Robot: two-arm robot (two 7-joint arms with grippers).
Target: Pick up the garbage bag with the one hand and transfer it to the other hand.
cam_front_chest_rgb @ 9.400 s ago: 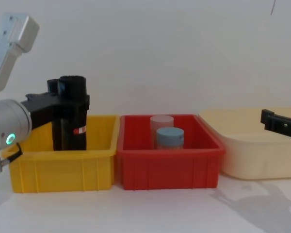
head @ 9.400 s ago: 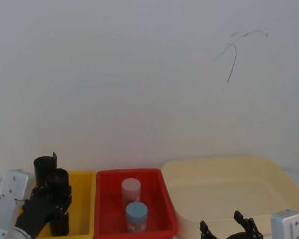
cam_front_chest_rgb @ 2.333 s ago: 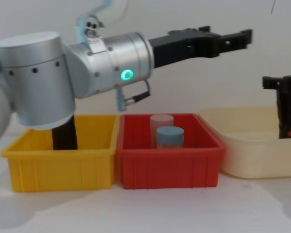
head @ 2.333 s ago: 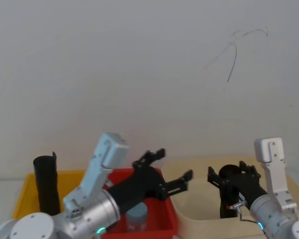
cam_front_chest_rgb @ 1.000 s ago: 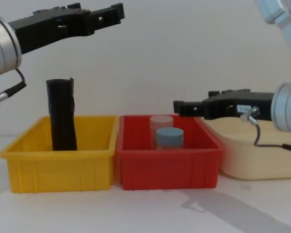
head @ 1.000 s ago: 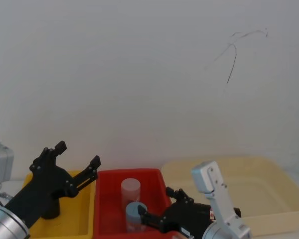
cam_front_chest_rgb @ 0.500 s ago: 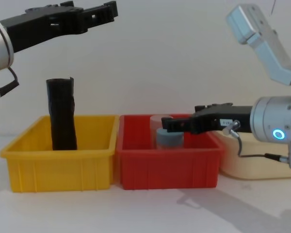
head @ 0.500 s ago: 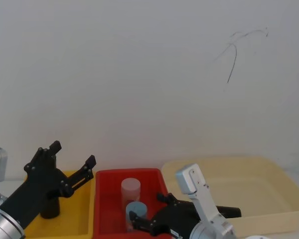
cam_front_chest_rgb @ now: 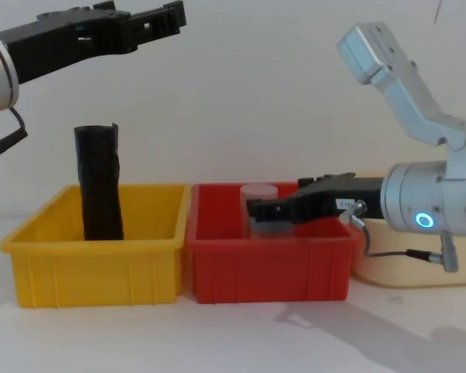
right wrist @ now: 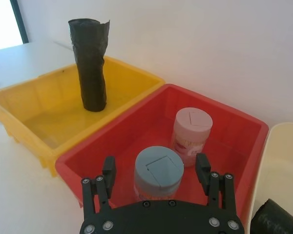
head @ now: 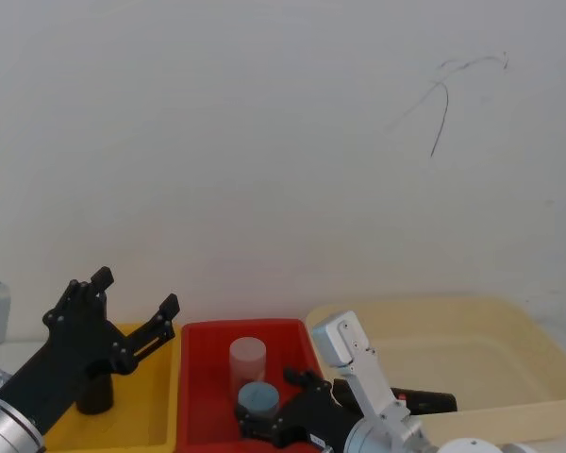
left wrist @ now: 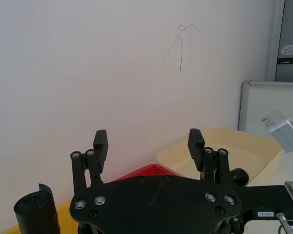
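The garbage bag [head: 432,402] lies on its side in the cream tub [head: 509,321], a black roll with a bit of red at its end; its end also shows in the right wrist view [right wrist: 276,219]. My right gripper [head: 264,404] is open low in the red bin [cam_front_chest_rgb: 268,272], its fingers [right wrist: 108,168] either side of a blue-lidded jar [right wrist: 158,168], well left of the bag. My left gripper [cam_front_chest_rgb: 175,15] hangs open and empty, high above the yellow bin [cam_front_chest_rgb: 93,272].
A crinkled black roll [cam_front_chest_rgb: 99,183] without a label stands upright in the yellow bin. A pink-lidded jar [right wrist: 191,129] stands behind the blue-lidded one in the red bin. The three bins sit side by side against a white wall.
My right gripper has slid a little further left and down, still over the red bin by the jars. The left gripper has barely moved. The garbage bag stays lying in the tub.
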